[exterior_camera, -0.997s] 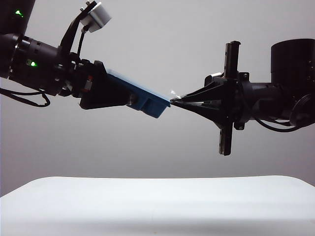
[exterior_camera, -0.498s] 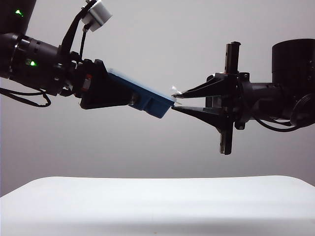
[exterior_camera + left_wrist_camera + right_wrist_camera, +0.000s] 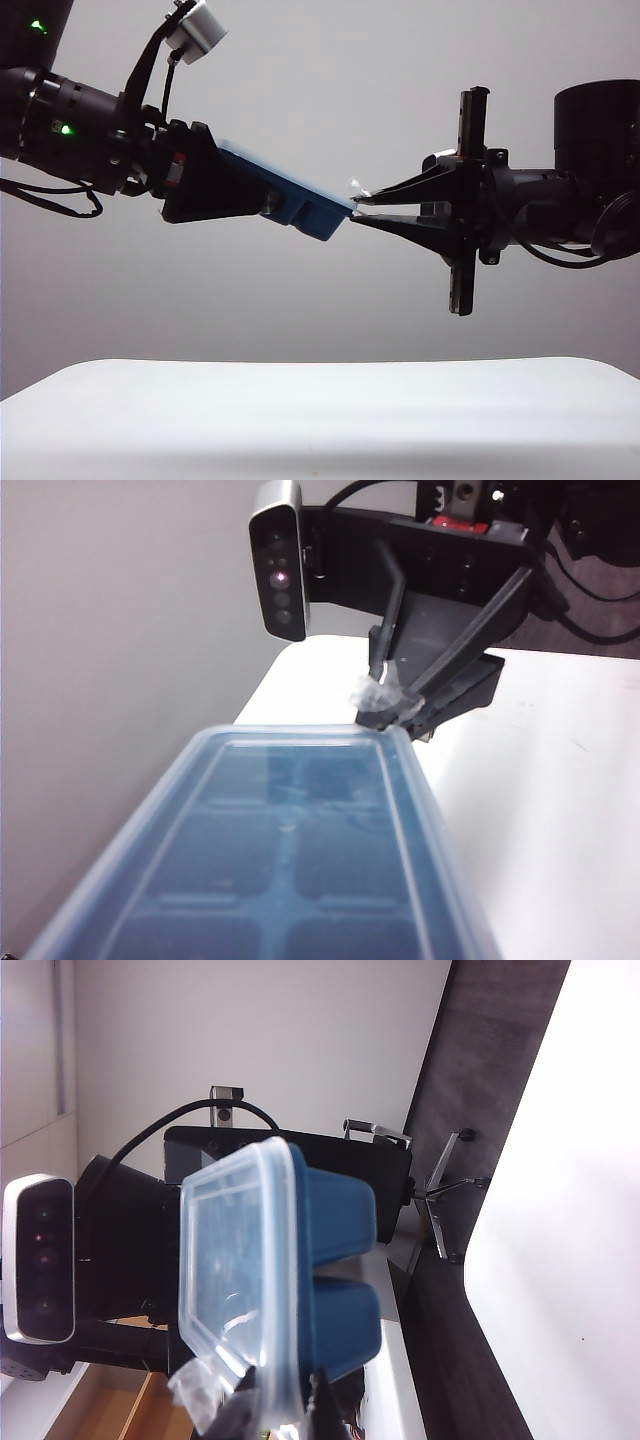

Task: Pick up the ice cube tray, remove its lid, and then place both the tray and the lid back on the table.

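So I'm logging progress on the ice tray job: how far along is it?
Done: the left gripper holds the ice cube tray high above the table. In hand: the right gripper pinches the corner tab of the lid, which sits on the tray. Left: peeling it off, setting both down.

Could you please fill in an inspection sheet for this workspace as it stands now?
Surface: large white table, nothing resting on it.
Job's things: dark blue plastic ice cube tray held in the air, tilted; translucent plastic lid still seated on it.
Clutter: nothing seen.
Grippers: left gripper holds the tray's end; right gripper, nearly closed, pinches the lid's corner tab.
Cables: black cables hang from the left arm, clear of the tray.
Surroundings: plain grey wall.
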Motion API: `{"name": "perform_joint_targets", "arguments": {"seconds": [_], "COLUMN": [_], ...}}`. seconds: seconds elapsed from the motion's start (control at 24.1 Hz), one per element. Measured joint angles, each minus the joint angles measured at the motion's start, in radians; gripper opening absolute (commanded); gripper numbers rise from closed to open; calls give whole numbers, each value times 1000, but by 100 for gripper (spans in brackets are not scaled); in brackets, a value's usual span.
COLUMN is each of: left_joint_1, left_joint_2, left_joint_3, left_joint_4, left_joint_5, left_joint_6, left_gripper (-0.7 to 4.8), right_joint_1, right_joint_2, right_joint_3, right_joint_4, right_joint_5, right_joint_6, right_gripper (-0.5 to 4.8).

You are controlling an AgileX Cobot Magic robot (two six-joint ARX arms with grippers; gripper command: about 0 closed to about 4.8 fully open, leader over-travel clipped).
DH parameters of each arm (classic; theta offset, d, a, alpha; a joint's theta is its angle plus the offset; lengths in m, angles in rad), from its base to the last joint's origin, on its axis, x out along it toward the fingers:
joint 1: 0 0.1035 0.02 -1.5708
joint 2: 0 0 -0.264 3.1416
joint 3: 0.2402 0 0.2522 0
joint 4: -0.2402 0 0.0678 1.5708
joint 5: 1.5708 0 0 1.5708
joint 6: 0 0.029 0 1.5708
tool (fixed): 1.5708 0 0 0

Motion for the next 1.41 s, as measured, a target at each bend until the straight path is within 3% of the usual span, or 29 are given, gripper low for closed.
{"name": "perform_joint_targets", "arguments": {"seconds": [0.17, 0.29, 0.66, 0.83, 1.04, 1.41], "left_joint_1": [0, 0, -2, -3, 3, 0], "left_joint_2": [0, 0, 0, 0, 1, 1], "left_joint_3": [0, 0, 0, 0, 0, 0], "left_joint_4": [0, 0, 3, 3, -4, -4], "left_joint_5": [0, -8, -24, -43, -77, -46], "left_joint_6": [0, 0, 37, 37, 41, 40], "left_gripper": [267, 267, 267, 267, 267, 268], "right_joint_1": [0, -1, 0, -2, -1, -8], "right_joint_2": [0, 0, 0, 0, 0, 0], "right_joint_3": [0, 0, 0, 0, 0, 0], "right_joint_4": [0, 0, 1, 1, 3, -37], "right_joint_5": [0, -4, -15, -18, -34, -17], "right_joint_6": [3, 3, 0, -1, -9, -77], "right_gripper": [-2, 62, 66, 110, 109, 108]}}
